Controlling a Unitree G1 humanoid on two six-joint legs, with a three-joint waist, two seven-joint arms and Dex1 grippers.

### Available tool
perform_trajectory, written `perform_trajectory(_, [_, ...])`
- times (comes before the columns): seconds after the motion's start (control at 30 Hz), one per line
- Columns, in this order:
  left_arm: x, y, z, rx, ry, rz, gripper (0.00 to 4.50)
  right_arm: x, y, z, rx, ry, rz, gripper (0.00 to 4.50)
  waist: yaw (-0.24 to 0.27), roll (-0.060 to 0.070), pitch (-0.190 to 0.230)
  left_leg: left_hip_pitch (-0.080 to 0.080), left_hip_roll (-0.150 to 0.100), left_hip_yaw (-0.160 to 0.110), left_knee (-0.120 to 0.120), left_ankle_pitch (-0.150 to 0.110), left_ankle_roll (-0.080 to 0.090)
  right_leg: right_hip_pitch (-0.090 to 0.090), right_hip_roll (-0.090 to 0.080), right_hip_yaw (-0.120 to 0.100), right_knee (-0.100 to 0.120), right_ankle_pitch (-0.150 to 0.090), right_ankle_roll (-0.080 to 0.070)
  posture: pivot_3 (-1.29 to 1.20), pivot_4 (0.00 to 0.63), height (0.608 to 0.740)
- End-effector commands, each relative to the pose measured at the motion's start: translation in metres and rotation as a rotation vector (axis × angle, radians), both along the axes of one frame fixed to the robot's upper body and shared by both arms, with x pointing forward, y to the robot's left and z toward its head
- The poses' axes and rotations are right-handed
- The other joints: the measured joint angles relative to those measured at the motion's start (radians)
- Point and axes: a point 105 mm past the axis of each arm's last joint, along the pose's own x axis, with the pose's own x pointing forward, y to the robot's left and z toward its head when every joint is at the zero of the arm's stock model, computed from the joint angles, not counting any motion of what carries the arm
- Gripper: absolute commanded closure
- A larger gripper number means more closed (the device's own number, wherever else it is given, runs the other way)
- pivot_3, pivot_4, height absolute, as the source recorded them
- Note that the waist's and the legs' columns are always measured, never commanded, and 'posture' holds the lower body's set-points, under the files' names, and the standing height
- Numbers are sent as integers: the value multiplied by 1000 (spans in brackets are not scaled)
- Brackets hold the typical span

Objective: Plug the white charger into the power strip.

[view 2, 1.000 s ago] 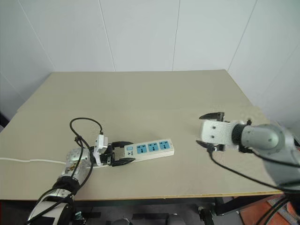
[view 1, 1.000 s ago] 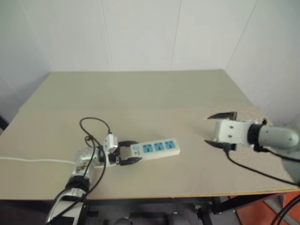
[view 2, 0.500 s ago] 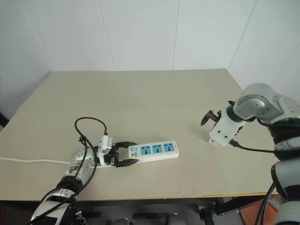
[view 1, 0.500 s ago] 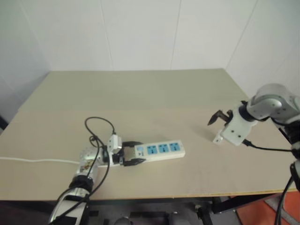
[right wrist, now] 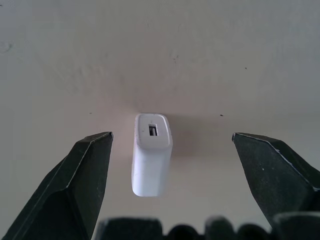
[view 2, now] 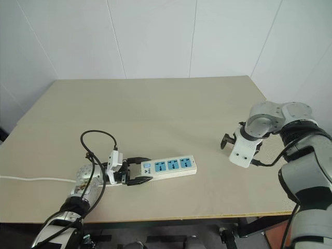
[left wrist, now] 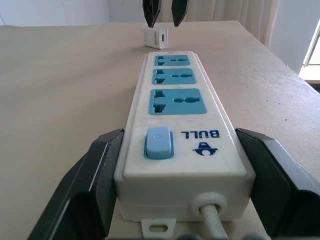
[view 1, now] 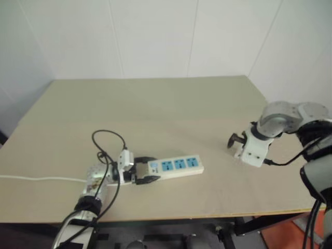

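Beige table [view 2: 155, 104], power strip [view 2: 168, 166] lying near its front, white charger [right wrist: 151, 152] well apart

Silver-grey arms w/ white gripper housings, black jaws, black cables looped along both wrists.

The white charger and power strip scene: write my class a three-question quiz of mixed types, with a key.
1. True or false: the white charger is already plugged into the power strip.
2. The right gripper is: A open above the charger; B shut on it; C on the strip.
3. Fill in: the left gripper's fingers flank the strip's ____ end.

Key: 1 false; 2 A; 3 switch.
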Motion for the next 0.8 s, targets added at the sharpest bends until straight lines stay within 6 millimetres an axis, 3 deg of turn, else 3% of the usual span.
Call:
perform_trajectory(0.03, [-5,-4,-7,39,18,-29,1246,8,-1,8,-12,-54,1,0,0,0,0,0,0,0,0,0,0,0,0,0,0,0,0,0,150,740])
perform_trajectory(0.73, [-6,4,-13,64,3,12,1246,23,-6,-10,-84,-101,16,0,-5,3,-1,1,0,0,0,0,0,0,0,1,1,0,0,0,150,740])
perform_trajectory(0.8, [-6,4,-13,65,1,14,1246,24,-6,-12,-88,-107,21,397,-6,3,-1,1,0,0,0,0,0,0,0,1,2,0,0,0,150,740])
